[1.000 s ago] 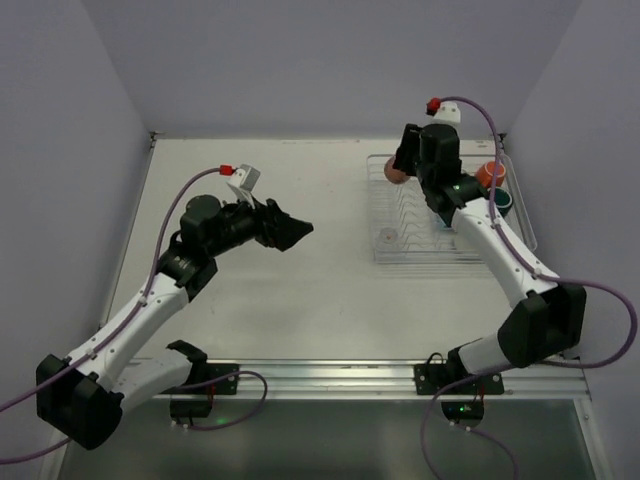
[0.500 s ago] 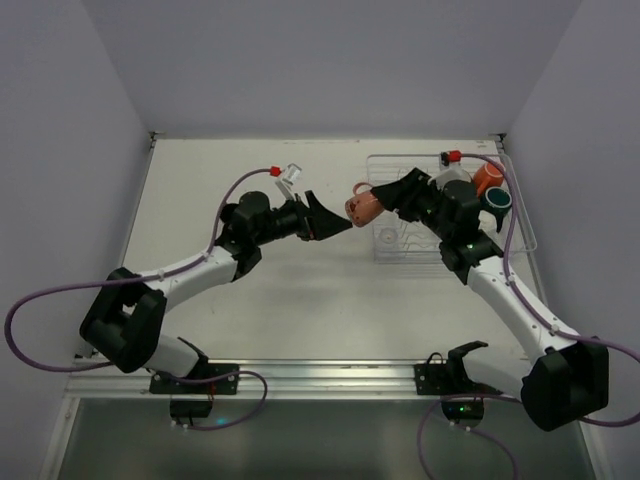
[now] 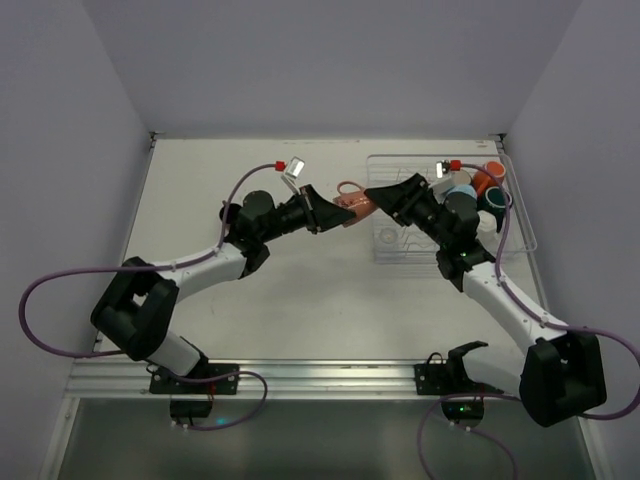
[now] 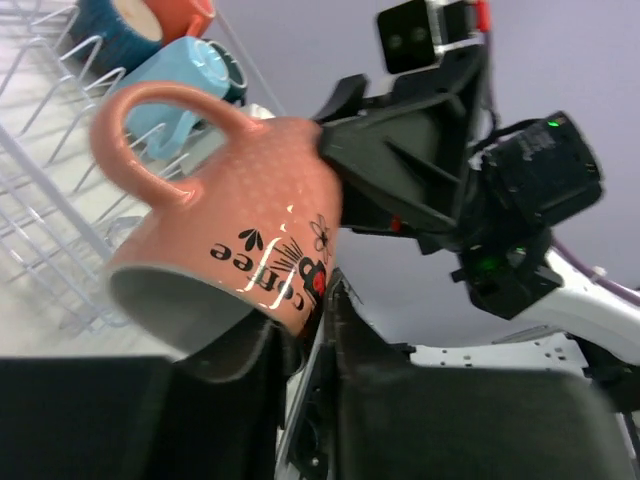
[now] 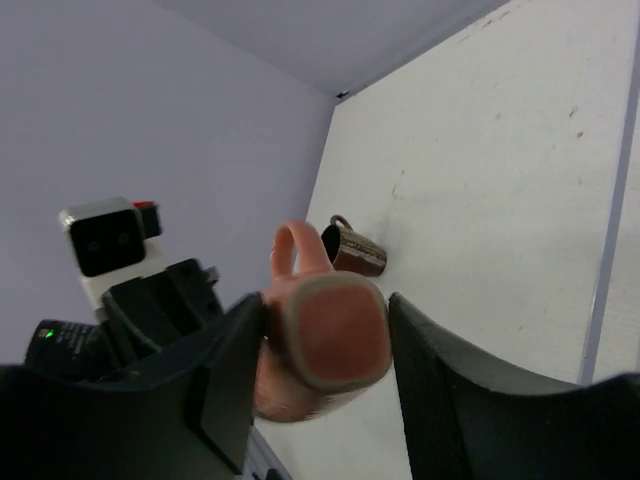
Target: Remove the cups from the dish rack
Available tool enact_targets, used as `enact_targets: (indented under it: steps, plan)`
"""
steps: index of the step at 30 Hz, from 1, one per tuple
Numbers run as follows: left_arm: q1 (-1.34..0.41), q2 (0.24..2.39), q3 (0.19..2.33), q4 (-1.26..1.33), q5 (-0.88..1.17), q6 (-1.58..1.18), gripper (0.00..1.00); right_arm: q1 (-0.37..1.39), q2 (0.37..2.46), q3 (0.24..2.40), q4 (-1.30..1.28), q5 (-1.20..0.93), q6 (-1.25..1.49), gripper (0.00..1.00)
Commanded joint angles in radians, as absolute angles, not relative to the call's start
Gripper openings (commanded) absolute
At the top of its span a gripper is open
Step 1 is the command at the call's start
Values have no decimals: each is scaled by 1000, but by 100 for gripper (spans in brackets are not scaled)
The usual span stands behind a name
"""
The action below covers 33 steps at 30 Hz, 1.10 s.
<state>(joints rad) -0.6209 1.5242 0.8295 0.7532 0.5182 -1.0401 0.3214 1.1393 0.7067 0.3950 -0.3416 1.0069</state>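
Observation:
A salmon-pink cup (image 3: 350,207) hangs in the air between the two arms, left of the dish rack (image 3: 400,252). My right gripper (image 3: 372,195) is shut on its base end; in the right wrist view the cup's bottom (image 5: 335,335) fills the space between the right gripper's (image 5: 325,320) fingers. My left gripper (image 3: 325,212) is shut on the cup's rim. In the left wrist view, one finger of the left gripper (image 4: 315,325) is inside the cup's (image 4: 240,220) mouth and one is outside. An orange cup (image 3: 490,177), a light blue cup (image 3: 462,192) and a dark teal cup (image 3: 497,200) remain in the rack.
A small brown mug (image 5: 352,250) stands upright on the table, seen past the pink cup in the right wrist view. The rack's wire tines (image 4: 50,180) show at the left of the left wrist view. Walls enclose the table on three sides.
The right arm carried the pink cup left, out of the rack. The left arm swung right to meet it and its jaws closed on the rim.

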Motion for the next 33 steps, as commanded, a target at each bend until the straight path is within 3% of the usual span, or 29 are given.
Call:
enact_targets:
  steps: [1,3,4,6,7,11,15,20,33]
  plan:
    - [-638,1508,851,897,485,-1014,6,374,1158,690,517,-442,1063,21]
    - [-638,1477,842,826,448,-955,0,383,1161,677,529,-446,1065,27]
    - [-638,1441,845,780,398,-922,0,387,1163,673,532,-449,1063,46]
    - [-637,1402,885,571,304,-808,0,387,1157,673,508,-450,1037,68]
    - [-638,1369,909,478,264,-761,0,387,1138,673,470,-433,1020,84]
    - [-630,1362,1106,9,65,-524,0,387,1071,683,344,-381,905,98]
    - [-589,1449,1325,-471,-95,-320,0,387,1008,680,226,-342,813,99]
    - [-540,1638,1543,-750,-117,-200,3,388,957,649,152,-296,752,98]
    - [-494,1962,1701,-882,-176,-120,3,397,933,611,114,-284,686,98]
